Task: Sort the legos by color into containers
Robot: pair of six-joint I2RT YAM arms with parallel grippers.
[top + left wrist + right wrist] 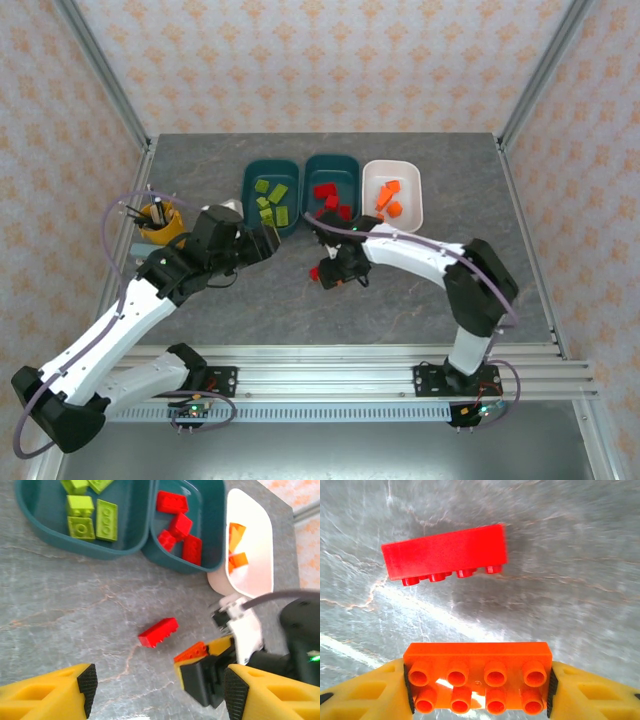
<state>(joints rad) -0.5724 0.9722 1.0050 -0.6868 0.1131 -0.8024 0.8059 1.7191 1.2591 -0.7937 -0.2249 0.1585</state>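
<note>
My right gripper (477, 686) is shut on an orange lego (477, 677), pads on its two short ends, studs facing the camera, just above the table. A red lego (445, 554) lies on the grey table beyond it, loose (314, 272). My left gripper (160, 690) is open with nothing in it, hovering left of the red lego (158, 632). At the back stand the containers: a teal tray (248, 190) with green legos (272, 196), a teal tray (333, 158) with red legos (330, 197), and a white tray (393, 167) with orange legos (389, 197).
A yellow cup of pens (160, 222) stands at the left, behind my left arm. The two grippers are close together in front of the trays, the right one (335, 268) just right of the left one (268, 240). Metal frame posts edge the table.
</note>
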